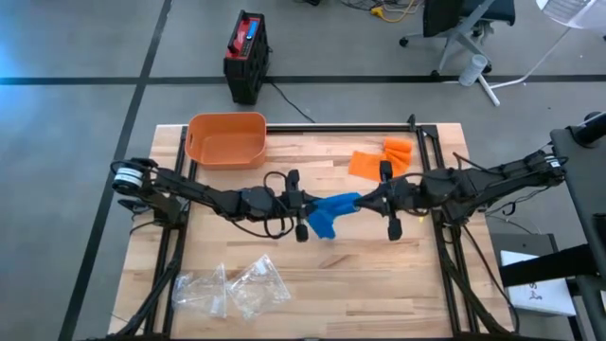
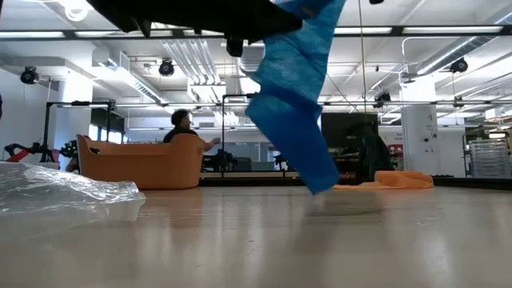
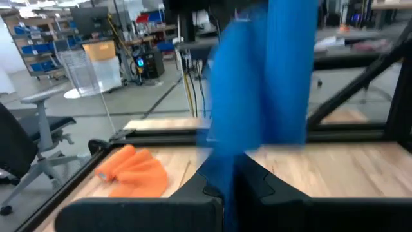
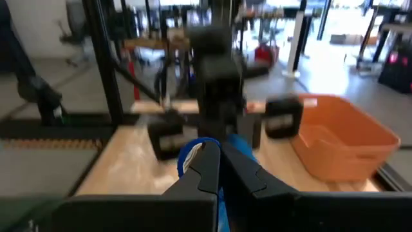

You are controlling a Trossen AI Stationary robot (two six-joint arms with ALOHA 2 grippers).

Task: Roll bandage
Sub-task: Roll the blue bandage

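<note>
A blue bandage (image 1: 331, 213) hangs between my two grippers over the middle of the table. In the low view the blue bandage (image 2: 296, 104) droops as a broad strip, and its lowest tip (image 2: 322, 189) is close to the tabletop; whether it touches I cannot tell. My left gripper (image 1: 311, 212) comes from the table's left and is shut on the bandage's left part. My right gripper (image 1: 364, 201) comes from the right and is shut on its right end. My left gripper (image 3: 226, 179) pinches the bandage between its two fingers, coming level from the table's left. The blue strip (image 3: 222, 151) runs out from between the fingers toward the other arm. Which layer or edge it has is hidden by the fingers. My right gripper (image 4: 220, 160) pinches the bandage's right end (image 4: 193, 153) between its two fingers, coming about level from the table's right. A short blue stub with a pale edge shows beside the fingertips. The rest of the bandage sags away toward the left gripper.
An orange bin (image 1: 227, 139) stands at the far left of the table. Orange bandages (image 1: 379, 159) lie at the far right, behind the right gripper. Clear plastic bags (image 1: 232, 289) lie near the front left edge. A black frame rail (image 1: 341, 127) runs along the far edge.
</note>
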